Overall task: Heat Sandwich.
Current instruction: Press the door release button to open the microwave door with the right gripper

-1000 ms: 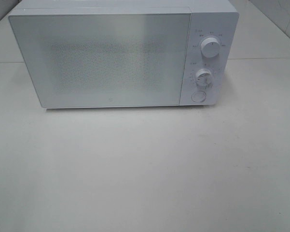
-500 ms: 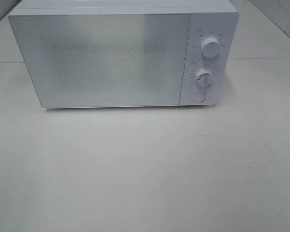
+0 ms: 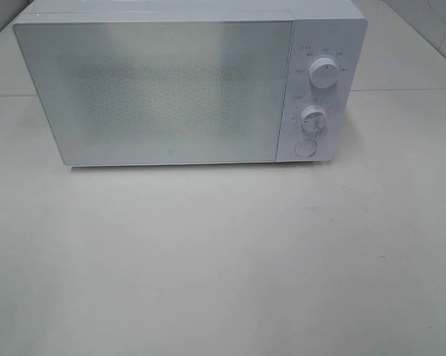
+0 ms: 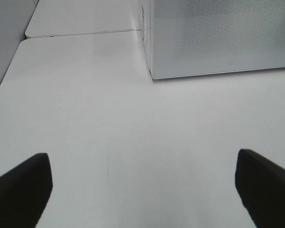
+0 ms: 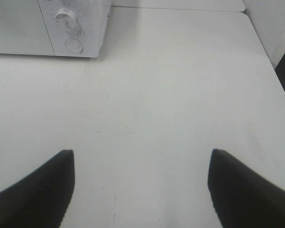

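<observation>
**Microwave (image 3: pixel 171 89) shut, jaws wide**

We see the microwave standing on the bench (image 3: pixel 223 259), its door closed. The left gripper (image 4: pixel 142 180) and right gripper (image 5: pixel 141 180) hover over the bench, jaws spread apart, holding nothing. Where the sandwich is, we cannot tell.

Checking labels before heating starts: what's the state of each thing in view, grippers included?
microwave door: shut.
upper knob: setting too small to read.
lower knob: setting too small to read.
round button: cannot tell if pressed.
left gripper: open, holding nothing, over the table.
right gripper: open, holding nothing, over the table.
sandwich: not in any view.
</observation>
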Controlling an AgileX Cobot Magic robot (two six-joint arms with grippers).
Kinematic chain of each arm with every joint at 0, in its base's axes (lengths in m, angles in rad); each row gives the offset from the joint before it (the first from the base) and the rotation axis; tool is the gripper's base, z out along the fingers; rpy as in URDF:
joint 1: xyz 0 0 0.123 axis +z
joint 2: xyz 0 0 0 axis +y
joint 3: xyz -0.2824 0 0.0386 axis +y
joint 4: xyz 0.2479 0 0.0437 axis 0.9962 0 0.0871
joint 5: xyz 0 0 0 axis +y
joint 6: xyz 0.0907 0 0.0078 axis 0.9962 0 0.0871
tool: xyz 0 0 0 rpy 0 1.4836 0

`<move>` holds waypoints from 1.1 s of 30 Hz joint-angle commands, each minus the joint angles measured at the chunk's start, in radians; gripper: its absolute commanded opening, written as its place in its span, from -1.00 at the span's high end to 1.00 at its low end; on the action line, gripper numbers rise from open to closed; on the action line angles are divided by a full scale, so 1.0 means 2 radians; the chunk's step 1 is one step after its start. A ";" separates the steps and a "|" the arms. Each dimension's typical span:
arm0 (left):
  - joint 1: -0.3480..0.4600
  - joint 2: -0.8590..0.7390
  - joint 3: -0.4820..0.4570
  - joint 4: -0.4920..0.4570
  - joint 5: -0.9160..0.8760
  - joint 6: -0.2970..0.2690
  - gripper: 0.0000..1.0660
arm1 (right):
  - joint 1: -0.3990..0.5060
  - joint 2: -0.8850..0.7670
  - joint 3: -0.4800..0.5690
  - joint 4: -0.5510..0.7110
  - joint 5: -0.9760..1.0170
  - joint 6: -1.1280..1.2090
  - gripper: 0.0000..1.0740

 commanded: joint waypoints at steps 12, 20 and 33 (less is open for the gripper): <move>-0.005 -0.012 0.001 0.000 -0.002 -0.003 -0.94 | -0.004 -0.013 -0.001 0.002 -0.008 -0.009 -0.42; -0.005 -0.012 0.001 0.000 -0.002 -0.003 -0.94 | -0.004 0.002 -0.028 0.003 -0.036 -0.009 -0.42; -0.005 -0.012 0.001 0.000 -0.002 -0.003 -0.94 | -0.004 0.149 -0.029 0.007 -0.201 -0.008 -0.42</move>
